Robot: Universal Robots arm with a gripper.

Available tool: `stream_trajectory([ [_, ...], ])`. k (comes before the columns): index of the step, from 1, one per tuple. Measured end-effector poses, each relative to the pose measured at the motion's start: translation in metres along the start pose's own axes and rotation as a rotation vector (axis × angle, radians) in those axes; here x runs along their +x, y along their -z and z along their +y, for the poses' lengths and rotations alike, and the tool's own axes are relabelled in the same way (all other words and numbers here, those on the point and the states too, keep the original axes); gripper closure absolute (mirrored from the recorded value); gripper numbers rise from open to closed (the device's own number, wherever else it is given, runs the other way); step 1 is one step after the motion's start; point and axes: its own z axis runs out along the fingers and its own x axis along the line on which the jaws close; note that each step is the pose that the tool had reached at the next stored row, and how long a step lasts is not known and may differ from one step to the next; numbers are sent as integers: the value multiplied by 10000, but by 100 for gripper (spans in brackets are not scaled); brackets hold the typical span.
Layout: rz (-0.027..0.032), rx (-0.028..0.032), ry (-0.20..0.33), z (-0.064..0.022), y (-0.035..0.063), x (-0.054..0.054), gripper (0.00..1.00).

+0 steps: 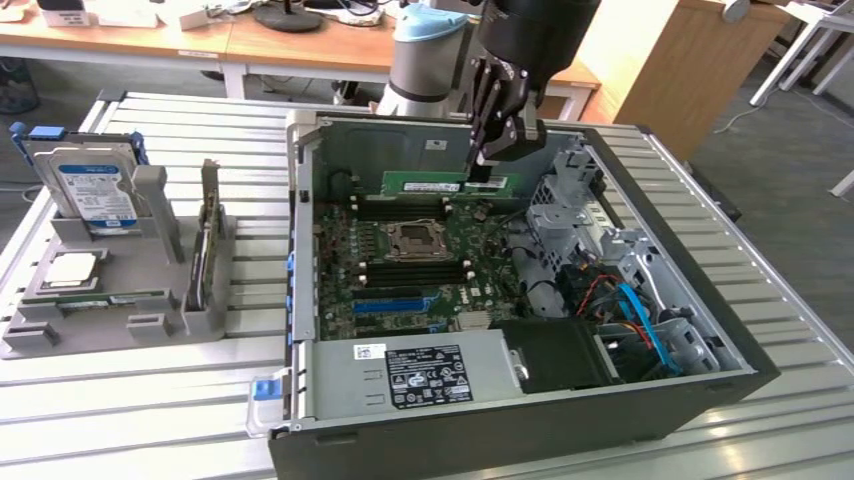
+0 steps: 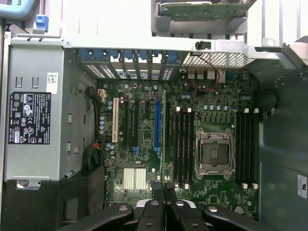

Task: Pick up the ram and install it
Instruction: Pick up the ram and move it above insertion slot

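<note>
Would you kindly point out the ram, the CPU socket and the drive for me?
ram [image 1: 427,185]: exterior view, on its white label.
CPU socket [image 1: 411,238]: exterior view, middle of the socket.
drive [image 1: 94,190]: exterior view, on its label.

I see soft, even room light on the table [image 1: 174,125]. The case [image 1: 534,445] interior sits shaded, the ram [image 1: 441,185] catches light, and the wrist view looks bright and clear.

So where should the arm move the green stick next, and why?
Probably straight down, slowly. The shut gripper holds the long green circuit-board stick above the green motherboard, running the same way as the long black slots beside the silver processor socket, not yet seated.
</note>
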Motion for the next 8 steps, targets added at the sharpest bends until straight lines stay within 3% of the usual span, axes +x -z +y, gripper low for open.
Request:
stream_trajectory([
  [8,-1,0,-4,-1,-10,-53,88],
])
